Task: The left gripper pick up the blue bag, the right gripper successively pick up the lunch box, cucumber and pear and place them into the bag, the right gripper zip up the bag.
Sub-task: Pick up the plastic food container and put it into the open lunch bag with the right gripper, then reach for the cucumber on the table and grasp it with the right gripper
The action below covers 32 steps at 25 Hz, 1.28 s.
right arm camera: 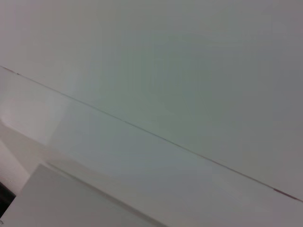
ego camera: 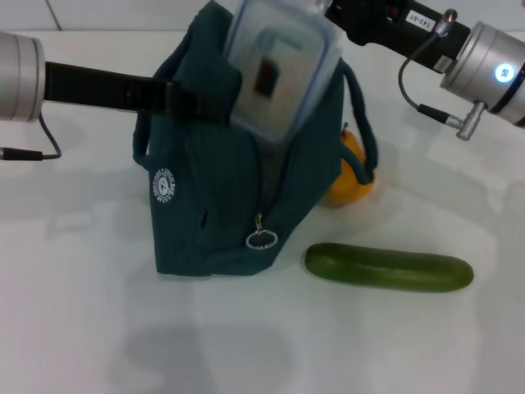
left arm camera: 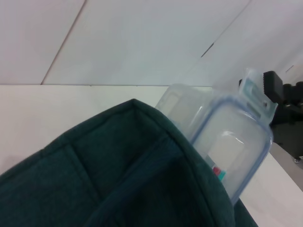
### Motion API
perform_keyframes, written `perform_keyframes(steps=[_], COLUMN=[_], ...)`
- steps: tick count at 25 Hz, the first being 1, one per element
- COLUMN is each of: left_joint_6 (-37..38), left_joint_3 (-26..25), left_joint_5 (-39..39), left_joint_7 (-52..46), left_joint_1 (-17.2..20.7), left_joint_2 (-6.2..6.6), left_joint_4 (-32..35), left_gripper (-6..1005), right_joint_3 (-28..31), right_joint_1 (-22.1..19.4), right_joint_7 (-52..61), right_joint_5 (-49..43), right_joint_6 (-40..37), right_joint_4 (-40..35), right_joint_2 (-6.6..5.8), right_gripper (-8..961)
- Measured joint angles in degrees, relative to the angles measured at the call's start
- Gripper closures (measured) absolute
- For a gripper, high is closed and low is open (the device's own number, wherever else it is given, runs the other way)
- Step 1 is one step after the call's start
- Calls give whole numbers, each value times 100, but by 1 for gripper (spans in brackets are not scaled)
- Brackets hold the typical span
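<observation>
The blue bag [ego camera: 213, 205] stands on the white table, its mouth up. My left gripper [ego camera: 205, 105] comes in from the left and is shut on the bag's upper edge. The lunch box [ego camera: 279, 70] is tilted, its lower end inside the bag's mouth and its upper half sticking out. My right gripper [ego camera: 332, 15] is shut on the box's top end. The left wrist view shows the bag's rim [left arm camera: 118, 179], the lunch box [left arm camera: 232, 146] and the right gripper [left arm camera: 271, 87] at its clip. The pear [ego camera: 351, 176] sits behind the bag's right side. In front of the pear lies the cucumber [ego camera: 390, 268].
The bag's ring zipper pull [ego camera: 261, 239] hangs low on the front seam. One handle [ego camera: 365, 123] loops over the pear. The white table [ego camera: 98, 328] spreads out in front. The right wrist view shows only pale wall and surface.
</observation>
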Motion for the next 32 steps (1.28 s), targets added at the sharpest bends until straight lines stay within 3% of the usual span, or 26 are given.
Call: perform_keyframes(steps=[7,10,13,17,21,23,24,25,29,32], left_joint_6=[5,3,-35,-53,-56,-58,-58,-58,-60,-77], left_joint_3=[-40,-52,-77,-91,-136,-141,-143,-143,-140,-106], left_joint_5=[27,26,30,43,47,46,42,35,8,-1], left_joint_7=[0,0,0,22,67,76,81,87,115,164], left_joint_1=[11,44,75,82,93,97,96,97,131,134], left_joint_2=[4,2,-2,-2,3,3,1,0,-8,-19], left_joint_4=[0,0,-5,-15,-25,-76,-113,-140,-168,-170], left_gripper=[959,959,959,959,959,958,958,958,958,958], right_joint_3=[-89,-220,-708,-1200,-1202,-1218,-1218,-1189,-1238,-1292], right_joint_1=[-77,-161,-390,-729,-679,-572,-572,-371,-157,110], right_joint_7=[127,147,135,98,549,788,788,950,1240,1535], right_joint_5=[0,-1,-19,-755,-2403,-3174,-3174,-4201,-5662,-7225], right_joint_6=[69,50,85,148,111,-71,-71,-578,-1307,-1953], right_joint_4=[-326,-570,-1180,-2293,-3341,-3784,-3784,-4357,-5230,-5910], right_joint_2=[-1,-34,-146,-536,-1034,-1193,-1193,-1267,-1149,-706], right_gripper=[760,541,424,284,159,152,148,144,129,118])
